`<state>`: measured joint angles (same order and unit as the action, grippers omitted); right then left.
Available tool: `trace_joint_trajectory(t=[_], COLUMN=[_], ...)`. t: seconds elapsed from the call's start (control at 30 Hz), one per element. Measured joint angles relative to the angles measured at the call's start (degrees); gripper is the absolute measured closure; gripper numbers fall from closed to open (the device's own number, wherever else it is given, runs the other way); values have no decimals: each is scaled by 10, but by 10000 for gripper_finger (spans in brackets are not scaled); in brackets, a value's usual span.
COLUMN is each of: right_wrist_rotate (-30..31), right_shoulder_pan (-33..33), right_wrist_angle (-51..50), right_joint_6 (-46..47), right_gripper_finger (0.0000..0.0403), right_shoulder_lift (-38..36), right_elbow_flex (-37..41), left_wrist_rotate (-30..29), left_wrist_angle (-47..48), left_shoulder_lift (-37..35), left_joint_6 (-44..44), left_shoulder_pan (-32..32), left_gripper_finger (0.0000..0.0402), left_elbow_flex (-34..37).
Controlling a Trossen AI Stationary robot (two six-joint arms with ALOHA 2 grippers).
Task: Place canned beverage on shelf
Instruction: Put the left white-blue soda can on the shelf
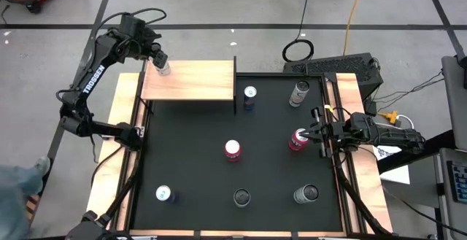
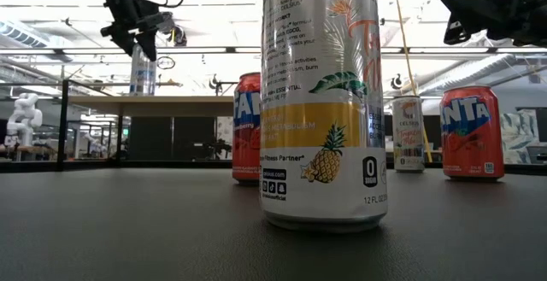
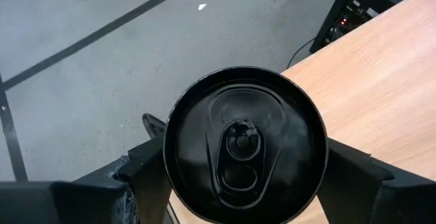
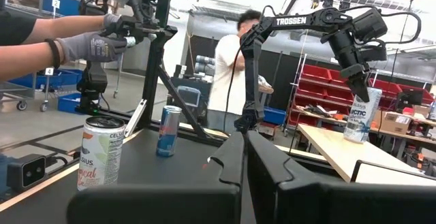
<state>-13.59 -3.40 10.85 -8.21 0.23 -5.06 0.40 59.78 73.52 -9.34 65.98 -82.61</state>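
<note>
A tall silver can (image 1: 162, 68) stands upright on the far left corner of the pale wooden shelf (image 1: 197, 81). My left gripper (image 1: 159, 59) is over it, and the can's dark top (image 3: 245, 146) fills the space between its fingers. In the right wrist view the can (image 4: 361, 118) stands on the shelf board (image 4: 340, 149) under that gripper. My right gripper (image 1: 315, 129) waits shut at the mat's right edge, beside a red can (image 1: 297, 139). My left gripper pinches the can between its two fingers, on opposite sides just below the top rim (image 3: 170, 173). The fingers (image 3: 146, 180) slant down from the table's far left. The can is upright, its base (image 4: 357, 139) on the shelf board.
Several more cans stand on the black mat: a blue one (image 1: 249, 96) and a silver one (image 1: 299, 93) at the far side, a red-topped one (image 1: 233, 149) in the middle, three along the near edge (image 1: 241, 197). A gloved hand (image 4: 95, 47) and a person (image 4: 228, 67) show beyond the table.
</note>
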Motion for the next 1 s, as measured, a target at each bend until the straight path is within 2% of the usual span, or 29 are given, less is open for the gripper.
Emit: trace_joint_trajectory(t=[0.3,0.8,1.0], right_wrist_rotate=[0,0,0], right_shoulder_pan=[0,0,0], right_wrist_angle=[0,0,0], right_joint_6=[0,0,0], right_gripper_finger=[403,403,403], right_shoulder_lift=[0,0,0], right_elbow_flex=[0,0,0], left_wrist_rotate=[0,2,21], left_wrist_angle=[-11,-82,-83], left_shoulder_lift=[-5,-67,-87], left_joint_6=[-15,-17,-40], left_shoulder_pan=[-4,-4,-4], left_gripper_finger=[105,105,105], left_elbow_flex=[0,-1,-1])
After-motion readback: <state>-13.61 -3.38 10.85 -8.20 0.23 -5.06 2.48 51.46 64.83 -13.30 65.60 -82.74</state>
